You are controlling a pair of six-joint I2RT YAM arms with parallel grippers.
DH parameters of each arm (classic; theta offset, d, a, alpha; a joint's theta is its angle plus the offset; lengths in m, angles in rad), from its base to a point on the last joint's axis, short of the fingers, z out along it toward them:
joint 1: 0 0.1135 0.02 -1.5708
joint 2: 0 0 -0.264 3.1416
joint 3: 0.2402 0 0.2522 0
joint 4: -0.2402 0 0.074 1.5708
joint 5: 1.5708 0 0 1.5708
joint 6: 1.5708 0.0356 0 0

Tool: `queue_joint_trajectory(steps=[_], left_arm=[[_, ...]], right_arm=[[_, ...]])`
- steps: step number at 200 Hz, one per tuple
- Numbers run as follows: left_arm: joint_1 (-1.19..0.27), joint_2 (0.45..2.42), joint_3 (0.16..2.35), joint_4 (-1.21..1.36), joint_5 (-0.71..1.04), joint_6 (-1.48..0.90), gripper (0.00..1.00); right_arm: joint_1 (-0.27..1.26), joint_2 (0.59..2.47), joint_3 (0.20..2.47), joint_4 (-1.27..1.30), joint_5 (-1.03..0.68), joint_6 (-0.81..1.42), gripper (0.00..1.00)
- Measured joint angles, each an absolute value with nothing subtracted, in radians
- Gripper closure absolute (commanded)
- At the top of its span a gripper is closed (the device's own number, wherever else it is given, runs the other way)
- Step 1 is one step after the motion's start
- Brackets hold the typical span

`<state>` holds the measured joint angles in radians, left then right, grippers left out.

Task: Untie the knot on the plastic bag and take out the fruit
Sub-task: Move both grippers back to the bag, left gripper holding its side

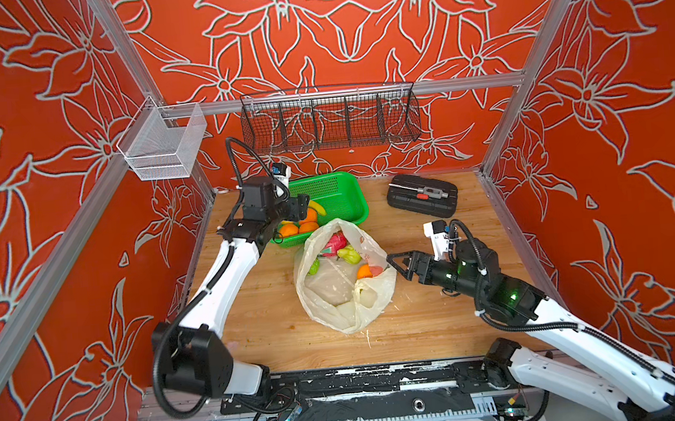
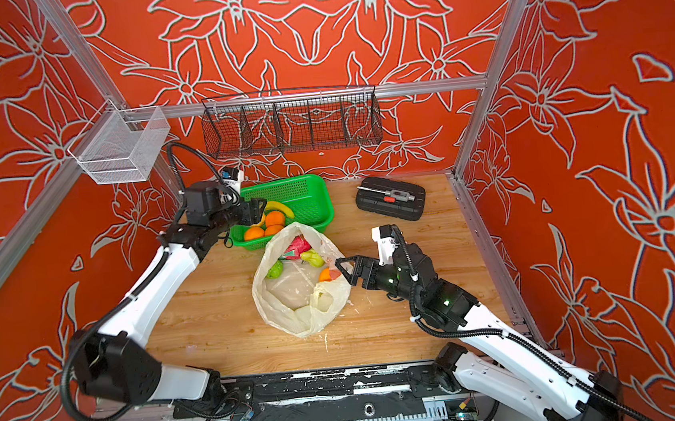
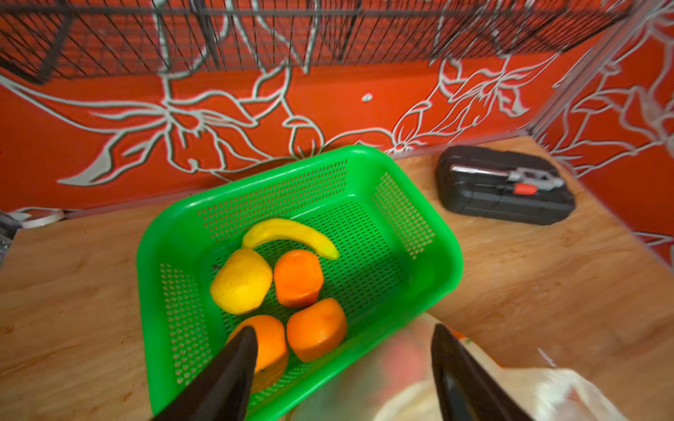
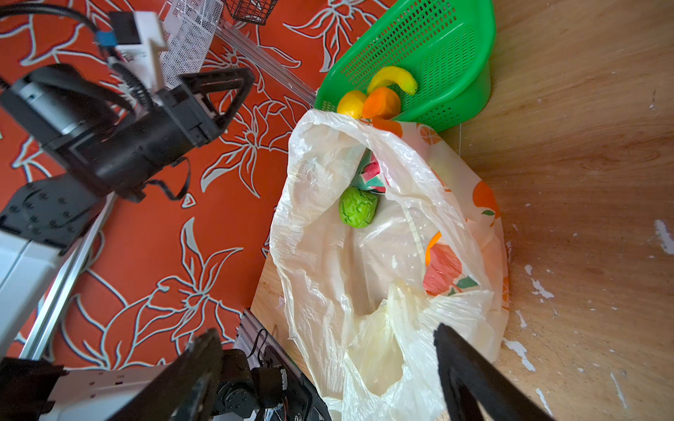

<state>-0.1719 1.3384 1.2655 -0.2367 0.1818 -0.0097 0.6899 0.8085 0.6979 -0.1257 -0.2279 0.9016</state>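
Hovering over the near left corner of the green perforated plastic basket (image 1: 350, 185) in both top views, the left gripper (image 1: 303, 206) has its jaws apart with nothing between them. The right gripper (image 1: 395, 265) sits just beside the right edge of the thin, translucent cream-white plastic bag (image 1: 335, 303), spread wide and empty. The bag lies mid-table against the basket's front, its mouth gaping. Inside it are a pink-and-green dragon fruit (image 1: 336, 240), two bumpy green fruits (image 1: 348, 254) and a round orange (image 1: 364, 271).

The left wrist view shows the basket's contents more plainly than the top views do. A yellow lemon (image 3: 240, 280), which the gripper mostly covers from above, lies there with three oranges (image 3: 298, 279) and a curved yellow banana (image 3: 291, 233). The bag is only a blur at the frame's edge. A black tool case (image 3: 503, 197) lies well apart on the wooden table (image 3: 547, 291).

The right wrist view looks down into the bag between the widely parted fingers (image 4: 459, 364). It shows only one green fruit and part of the dragon fruit under a fold.
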Motion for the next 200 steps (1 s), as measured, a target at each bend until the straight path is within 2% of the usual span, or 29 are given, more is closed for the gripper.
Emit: queue_joint_trajectory(steps=[45, 111, 200], left_arm=[[-0.295, 1.118, 1.195, -0.268, 0.199, -0.099, 0.26], [-0.52, 0.992, 0.999, -0.414, 0.085, -0.312, 0.26], [-0.551, 0.906, 0.859, -0.559, -0.078, -0.382, 0.24]], right_arm=[[0.699, 0.888, 0.701, -0.097, -0.263, 0.9, 0.11], [0.799, 1.053, 0.804, -0.123, -0.258, 0.852, 0.13], [0.91, 1.373, 1.017, -0.256, -0.172, 0.733, 0.16]])
